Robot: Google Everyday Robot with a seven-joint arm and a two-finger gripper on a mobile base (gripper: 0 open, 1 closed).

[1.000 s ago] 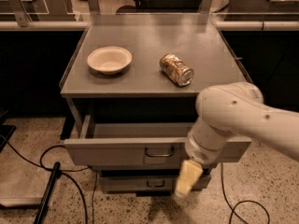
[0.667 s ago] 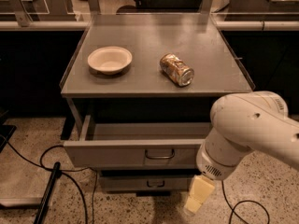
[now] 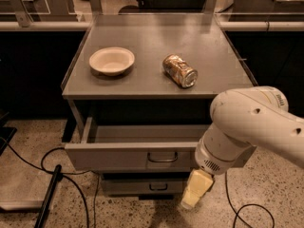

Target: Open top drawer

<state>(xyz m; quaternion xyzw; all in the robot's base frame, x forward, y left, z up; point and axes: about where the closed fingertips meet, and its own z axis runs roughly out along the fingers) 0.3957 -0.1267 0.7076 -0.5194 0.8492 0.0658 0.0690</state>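
The top drawer of the grey metal cabinet stands pulled out toward me, and its open inside shows behind the flat front. Its small dark wire handle is at the centre of the front. My gripper hangs below and to the right of the handle, in front of the lower drawer, apart from the handle and holding nothing that I can see. My white arm covers the right end of the drawer front.
A narrower lower drawer sits shut under the top one. On the cabinet top lie a white bowl and a can on its side. Black cables run over the speckled floor at the left.
My gripper is still away from the handle, below and to the right. The arm has swung right. The drawer stays pulled out.
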